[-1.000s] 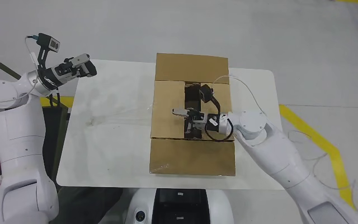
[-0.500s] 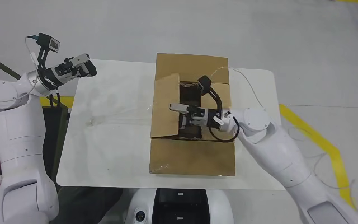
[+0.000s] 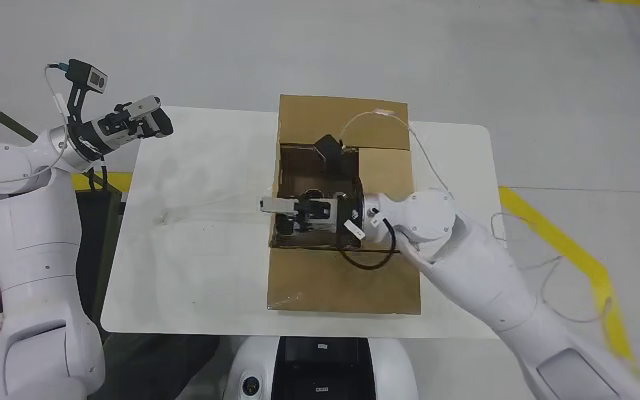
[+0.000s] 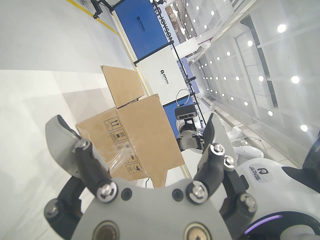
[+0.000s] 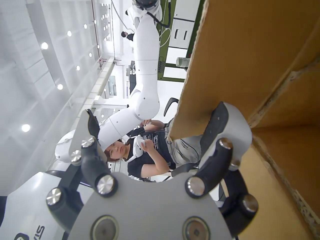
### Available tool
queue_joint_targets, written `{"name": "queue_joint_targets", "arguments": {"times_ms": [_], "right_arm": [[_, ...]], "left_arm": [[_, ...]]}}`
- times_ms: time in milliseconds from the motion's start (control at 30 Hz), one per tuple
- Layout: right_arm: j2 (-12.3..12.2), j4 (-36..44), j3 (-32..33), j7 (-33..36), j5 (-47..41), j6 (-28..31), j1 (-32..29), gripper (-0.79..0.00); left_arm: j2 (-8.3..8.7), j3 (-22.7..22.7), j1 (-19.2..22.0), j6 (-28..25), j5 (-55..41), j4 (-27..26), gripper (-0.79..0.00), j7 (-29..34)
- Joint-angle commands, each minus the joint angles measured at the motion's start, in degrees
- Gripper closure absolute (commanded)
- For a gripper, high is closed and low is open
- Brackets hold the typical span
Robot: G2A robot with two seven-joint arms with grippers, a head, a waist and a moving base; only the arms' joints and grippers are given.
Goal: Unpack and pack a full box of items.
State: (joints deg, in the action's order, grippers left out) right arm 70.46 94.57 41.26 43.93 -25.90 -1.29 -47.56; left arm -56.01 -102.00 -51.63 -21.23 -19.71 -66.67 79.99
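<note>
A brown cardboard box (image 3: 345, 285) stands mid-table, its near and far flaps folded outward. My right gripper (image 3: 285, 207) is over the box's left side, open. In the right wrist view the right gripper (image 5: 155, 126) has the edge of the left flap (image 5: 237, 38) between its fingers, against one fingertip (image 5: 225, 121). That flap stands about upright, and the dark inside (image 3: 305, 170) shows behind it. The right flap (image 3: 385, 170) lies flat. My left gripper (image 3: 150, 115) is over the table's far left corner, open and empty. In the left wrist view, the box (image 4: 140, 131) shows beyond the left gripper (image 4: 136, 128).
The white table (image 3: 190, 250) is bare to the left of the box. A white cable (image 3: 400, 125) loops from the right wrist over the far flap. A dark cart (image 3: 100, 250) stands off the table's left edge. Yellow tape (image 3: 560, 240) marks the floor on the right.
My right gripper has moved left across the box top, swinging the left flap from flat to upright, so the inside now shows. The left arm has not moved.
</note>
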Motion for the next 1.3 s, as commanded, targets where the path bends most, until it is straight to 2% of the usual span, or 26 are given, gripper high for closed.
{"name": "queue_joint_targets", "arguments": {"times_ms": [0,500,800,1067,1267], "right_arm": [[0.35,0.7,-0.79,-0.72,1.01,-0.31,0.2,-0.785],[3.91,1.66,-8.24,-5.23,8.43,-2.37,1.89,-0.785],[5.68,0.84,-10.42,-6.22,11.7,-3.4,2.58,-0.785],[6.83,-0.2,-11.07,-6.58,13.61,-3.97,2.41,-0.785],[7.69,-1.81,-10.89,-6.13,13.9,-3.71,2.75,-0.785]], "left_arm": [[0.0,0.0,0.0,0.0,0.0,0.0,-0.785,0.0],[0.0,0.0,0.0,0.0,0.0,0.0,-0.785,0.0],[0.19,1.41,-1.91,1.47,-3.26,-5.75,-0.785,-4.13],[0.2,5.01,-0.28,3.07,-7.59,-6.99,-0.785,-2.85],[-0.3,10.3,2.43,5.42,-11.79,-3.36,-0.785,0.17]]}}
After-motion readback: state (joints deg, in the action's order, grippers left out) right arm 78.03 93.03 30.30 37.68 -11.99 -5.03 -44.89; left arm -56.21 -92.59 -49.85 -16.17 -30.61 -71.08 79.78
